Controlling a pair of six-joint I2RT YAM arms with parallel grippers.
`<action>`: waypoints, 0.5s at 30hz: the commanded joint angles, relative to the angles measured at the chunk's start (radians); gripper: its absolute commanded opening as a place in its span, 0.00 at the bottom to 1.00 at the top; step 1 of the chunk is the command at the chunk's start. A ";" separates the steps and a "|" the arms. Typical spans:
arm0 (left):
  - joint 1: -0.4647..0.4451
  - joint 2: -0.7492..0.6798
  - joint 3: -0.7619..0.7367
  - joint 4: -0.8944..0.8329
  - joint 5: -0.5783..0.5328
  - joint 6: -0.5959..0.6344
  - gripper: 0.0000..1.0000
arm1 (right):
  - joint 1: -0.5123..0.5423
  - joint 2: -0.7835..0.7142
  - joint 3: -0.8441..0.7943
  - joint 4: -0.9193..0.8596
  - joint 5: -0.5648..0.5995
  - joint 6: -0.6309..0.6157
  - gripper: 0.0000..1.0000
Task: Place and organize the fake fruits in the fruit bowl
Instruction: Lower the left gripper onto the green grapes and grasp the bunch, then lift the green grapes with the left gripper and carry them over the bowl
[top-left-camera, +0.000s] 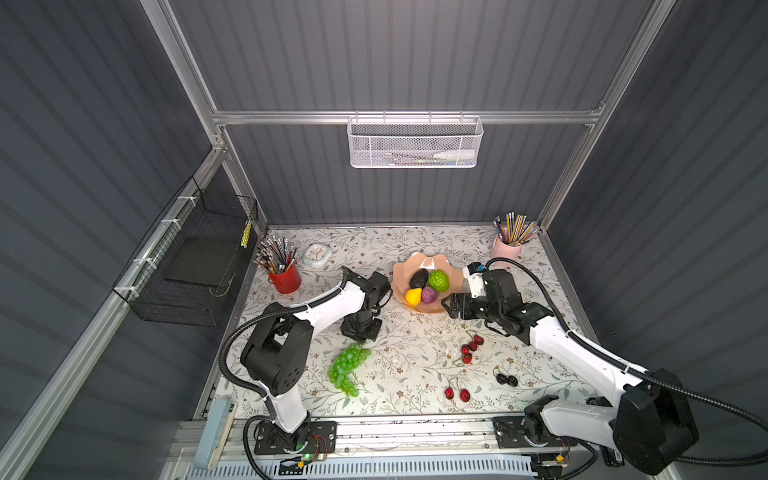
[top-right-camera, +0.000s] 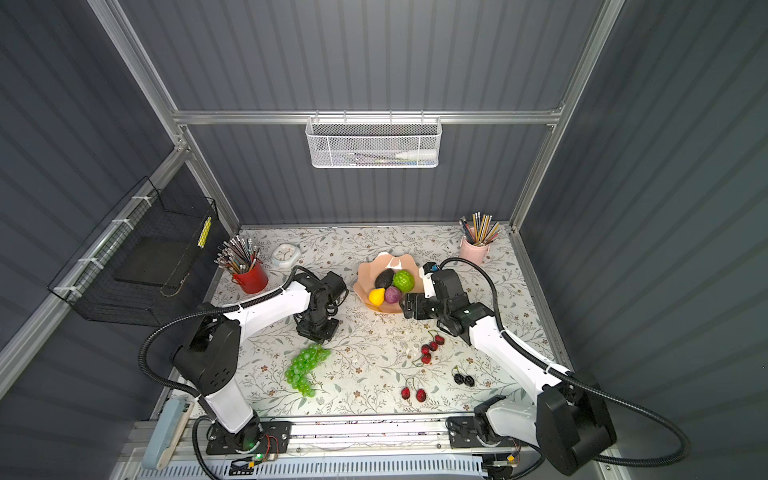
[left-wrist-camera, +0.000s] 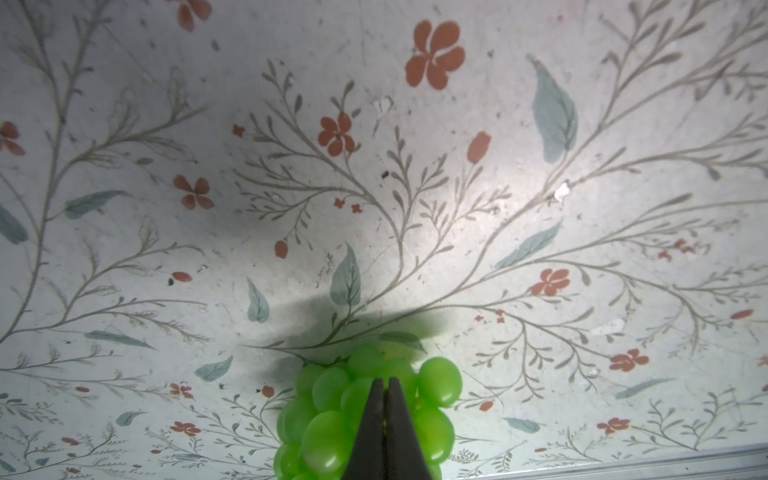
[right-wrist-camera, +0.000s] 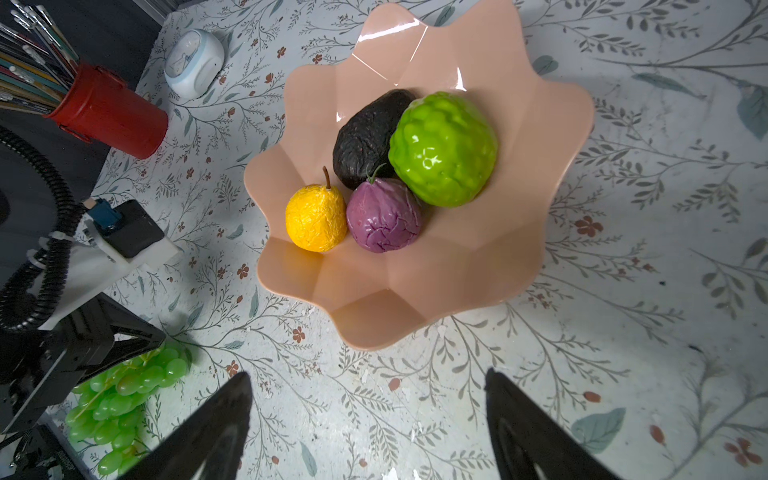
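While left gripper (left-wrist-camera: 384, 384) sits closed, grape bunch (left-wrist-camera: 328, 440) around tips

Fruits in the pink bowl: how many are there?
4: avocado and bumpy green ball on the far side, lemon and purple fruit on the near side. Small ones could hide beneath.

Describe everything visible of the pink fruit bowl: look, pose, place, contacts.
The fruit bowl is wide and salmon-pink, glossy like moulded plastic, with flat faceted sides and a wavy, pointed rim. It stands upright on the floral table, toward the back middle in both top views. Inside, bunched together, lie a black avocado, a bumpy green ball, a purple fruit and a yellow lemon. The open right gripper hovers beside its near edge, apparently not touching.
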 joint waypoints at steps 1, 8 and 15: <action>0.002 -0.039 0.013 -0.053 0.000 0.011 0.00 | -0.001 0.005 0.000 0.009 -0.012 0.014 0.87; 0.003 -0.097 0.039 -0.084 0.005 0.003 0.00 | -0.001 0.000 0.003 0.010 -0.012 0.019 0.87; 0.004 -0.168 0.103 -0.124 0.066 0.000 0.00 | 0.000 -0.004 0.011 0.010 -0.006 0.020 0.87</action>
